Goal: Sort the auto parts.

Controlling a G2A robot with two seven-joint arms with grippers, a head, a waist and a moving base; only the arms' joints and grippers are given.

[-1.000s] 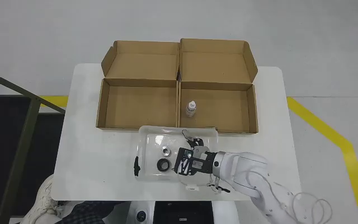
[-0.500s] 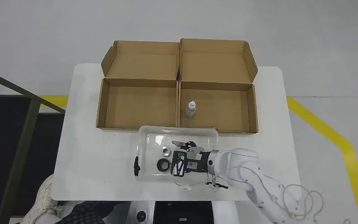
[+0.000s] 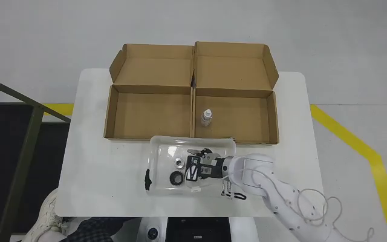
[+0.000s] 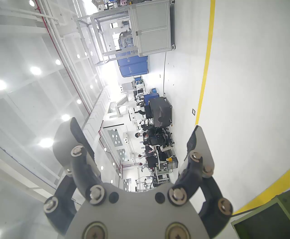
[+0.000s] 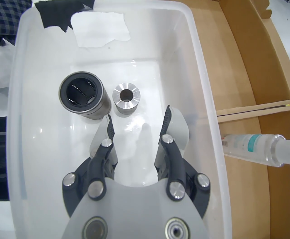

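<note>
A white round-cornered desk (image 3: 97, 157) stood on a pale grey floor (image 3: 338, 48) marked by a yellow line (image 3: 354, 145). At the desk's far side two open brown cardboard boxes lay side by side and touching. The left box (image 3: 148, 115) was bare inside, and the right box (image 3: 242, 118) held a small clear plastic bottle with a white cap (image 3: 207, 117) near the shared wall. Just in front of them sat a clear plastic tub (image 3: 158, 145), with black tape (image 5: 56, 11) and a torn white paper label (image 5: 99, 29) on one end wall. On the tub's floor stood a black-rimmed dark metal cylindrical bearing (image 5: 85, 99) and, just beside it but apart, a small silver metal bushing with a centre hole (image 5: 126, 97), both on end. The right claw (image 5: 138, 121) hung inside the tub, spread fairly wide with nothing between its fingers; one fingertip was close to the bearing, whether touching I could not tell. The left claw (image 4: 134, 133) gaped wide and empty, pointed out at a bright hall with ceiling lights (image 4: 36, 70), a framed metal enclosure (image 4: 140, 27) and dark workstations (image 4: 158, 113) beside a yellow floor stripe (image 4: 205, 68)
</note>
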